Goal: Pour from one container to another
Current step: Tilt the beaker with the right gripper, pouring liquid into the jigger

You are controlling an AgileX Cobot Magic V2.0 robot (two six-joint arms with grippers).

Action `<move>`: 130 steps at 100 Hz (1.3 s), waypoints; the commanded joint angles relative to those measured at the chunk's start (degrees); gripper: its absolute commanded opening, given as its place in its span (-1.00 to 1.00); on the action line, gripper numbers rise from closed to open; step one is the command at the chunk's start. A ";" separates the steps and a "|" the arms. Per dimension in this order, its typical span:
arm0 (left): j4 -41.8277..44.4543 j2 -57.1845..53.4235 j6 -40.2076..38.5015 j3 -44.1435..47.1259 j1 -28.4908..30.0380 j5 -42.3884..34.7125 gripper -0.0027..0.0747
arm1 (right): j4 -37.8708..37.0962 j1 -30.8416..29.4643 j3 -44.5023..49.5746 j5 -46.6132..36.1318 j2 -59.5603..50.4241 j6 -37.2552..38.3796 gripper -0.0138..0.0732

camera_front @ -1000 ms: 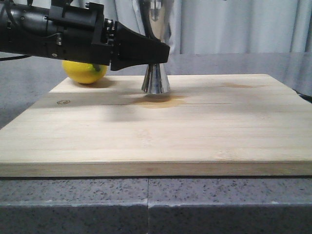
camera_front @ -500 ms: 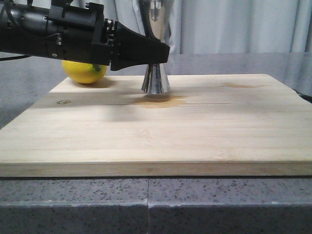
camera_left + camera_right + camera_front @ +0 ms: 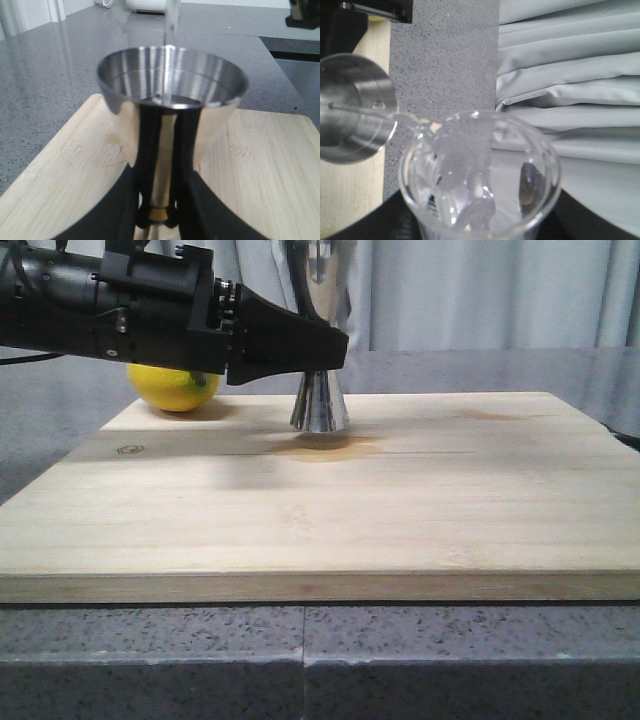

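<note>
The steel jigger (image 3: 320, 405) stands upright on the wooden board (image 3: 420, 500), far side, left of centre. My left gripper (image 3: 325, 348) reaches in from the left and is shut on its narrow waist. In the left wrist view the black fingers (image 3: 142, 150) press either side of the gold band (image 3: 159, 215), below the jigger's open top cup (image 3: 172, 75). A thin clear stream (image 3: 169, 30) falls into that cup. My right gripper (image 3: 480, 222) is shut on the clear glass beaker (image 3: 480, 175), tipped with its lip (image 3: 420, 122) over the jigger (image 3: 350, 115). Beaker and right gripper lie outside the front view.
A yellow lemon (image 3: 175, 388) sits at the board's far left corner, behind my left arm. A damp stain (image 3: 325, 450) marks the wood in front of the jigger. Grey speckled counter (image 3: 300, 660) surrounds the board; grey curtains (image 3: 570, 75) hang behind.
</note>
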 commanded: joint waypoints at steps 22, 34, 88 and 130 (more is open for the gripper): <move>-5.02 -2.58 -0.06 -1.69 -0.64 6.16 -0.78 | -4.23 0.00 -2.09 -3.75 -2.21 -0.34 -0.04; -5.02 -2.58 -0.06 -1.69 -0.64 6.16 -0.78 | -5.04 0.00 -2.09 -3.75 -2.02 -0.34 -0.04; -5.02 -2.58 -0.06 -1.69 -0.64 6.16 -0.78 | -7.04 0.00 -2.09 -4.19 -2.02 -0.34 -0.04; -5.02 -2.58 -0.06 -1.69 -0.64 6.16 -0.78 | -7.04 0.31 -2.09 -4.90 -2.02 -0.34 -0.04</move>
